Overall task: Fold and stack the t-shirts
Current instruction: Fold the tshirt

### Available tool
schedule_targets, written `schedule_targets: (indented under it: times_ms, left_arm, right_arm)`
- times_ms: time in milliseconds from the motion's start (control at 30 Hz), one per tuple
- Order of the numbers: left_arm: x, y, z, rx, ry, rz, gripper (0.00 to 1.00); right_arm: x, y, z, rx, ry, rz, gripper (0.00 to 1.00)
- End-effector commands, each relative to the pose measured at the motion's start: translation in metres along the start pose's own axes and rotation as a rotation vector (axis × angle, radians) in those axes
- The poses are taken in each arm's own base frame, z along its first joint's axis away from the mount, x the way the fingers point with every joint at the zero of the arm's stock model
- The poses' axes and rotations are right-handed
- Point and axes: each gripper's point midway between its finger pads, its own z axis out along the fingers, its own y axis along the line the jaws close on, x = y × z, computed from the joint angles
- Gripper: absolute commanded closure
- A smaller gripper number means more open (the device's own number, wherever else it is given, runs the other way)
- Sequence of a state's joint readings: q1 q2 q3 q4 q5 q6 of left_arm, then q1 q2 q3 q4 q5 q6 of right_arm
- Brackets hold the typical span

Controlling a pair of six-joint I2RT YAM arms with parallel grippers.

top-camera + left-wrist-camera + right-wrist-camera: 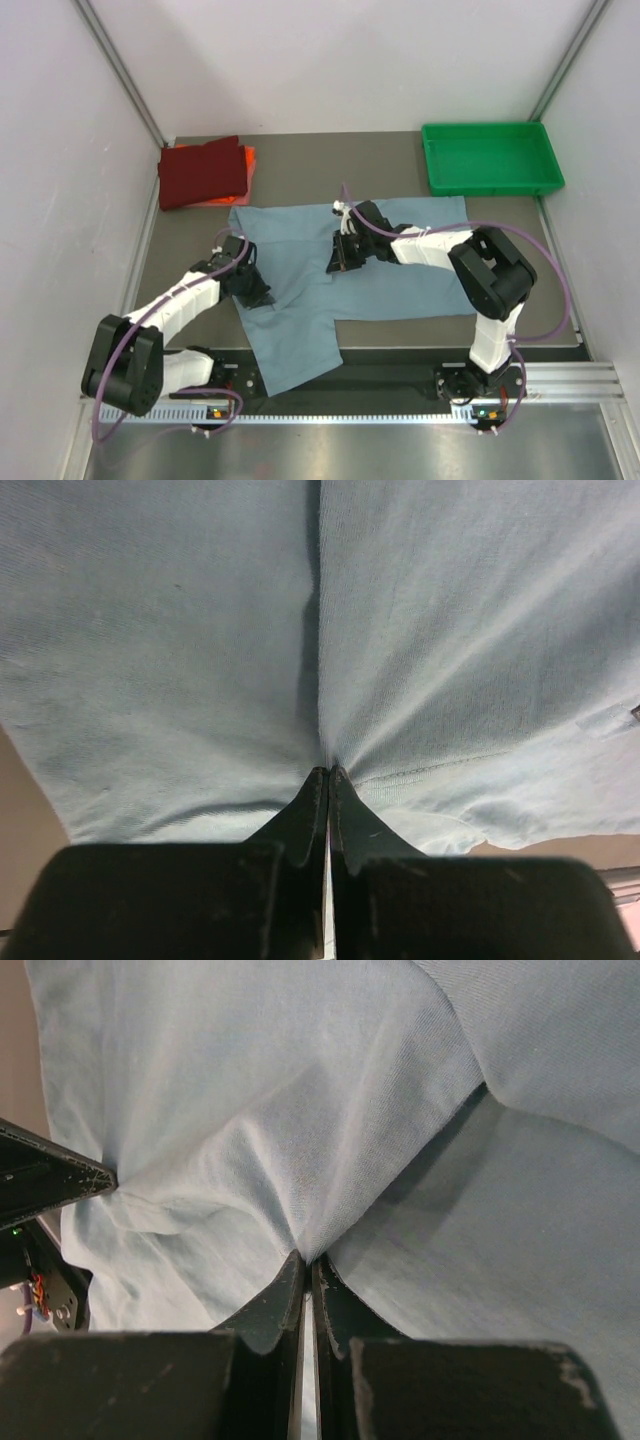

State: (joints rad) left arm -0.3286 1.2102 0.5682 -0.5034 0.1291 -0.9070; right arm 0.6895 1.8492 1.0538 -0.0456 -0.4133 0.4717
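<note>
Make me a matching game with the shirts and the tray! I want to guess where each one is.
Things:
1. blue shirt
2. dark red shirt
3. orange shirt
4. green tray

Places:
a. peeking out from under another shirt
b. back right corner
c. spread open in the middle
d. folded, lying on top of another shirt

Pairs: 1-c, 2-d, 3-a, 4-b

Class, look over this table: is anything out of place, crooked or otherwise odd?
Yes. The grey-blue t-shirt lies unfolded and skewed, one end draped past the table's near edge over the arms' mounting rail. The dark red shirt sits off-centre on the orange shirt, leaving an orange strip showing.
</note>
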Motion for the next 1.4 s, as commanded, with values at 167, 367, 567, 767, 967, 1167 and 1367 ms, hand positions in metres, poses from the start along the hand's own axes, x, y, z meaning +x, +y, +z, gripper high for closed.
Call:
schedule_targets:
  times_ms: [167, 367, 567, 767, 967, 1167, 1367]
  left_arm:
    - [-0.015, -0.015, -0.018, -0.015, -0.040, -0.012, 0.56]
    - [-0.126, -0.068, -0.081, 0.019, -0.348, 0.099, 0.51]
    - [-0.213, -0.144, -0.097, 0.263, -0.563, 0.213, 0.53]
    - [-0.253, -0.158, -0.047, 0.193, -0.550, 0.273, 0.55]
    - [-0.284, -0.102, -0.002, -0.021, -0.569, 0.174, 0.55]
    - [-0.292, -0.052, 0.029, -0.077, -0.546, 0.015, 0.56]
    - [-0.276, -0.029, 0.054, -0.119, -0.488, -0.051, 0.61]
  right_arm:
    - [-0.009, 0.006, -0.011, -0.015, -0.014, -0.034, 0.93]
    - [-0.012, 0.002, -0.035, 0.057, -0.017, -0.038, 0.73]
    - [-0.036, 0.004, -0.059, 0.082, -0.077, -0.052, 0.65]
    - [-0.081, -0.019, -0.062, 0.114, -0.152, -0.015, 0.90]
    - [-0.094, -0.080, -0.053, 0.194, -0.173, 0.089, 0.97]
    - [-0.073, -0.142, -0.047, 0.304, -0.151, 0.218, 0.99]
    - [-0.063, -0.168, -0.058, 0.356, -0.166, 0.254, 1.00]
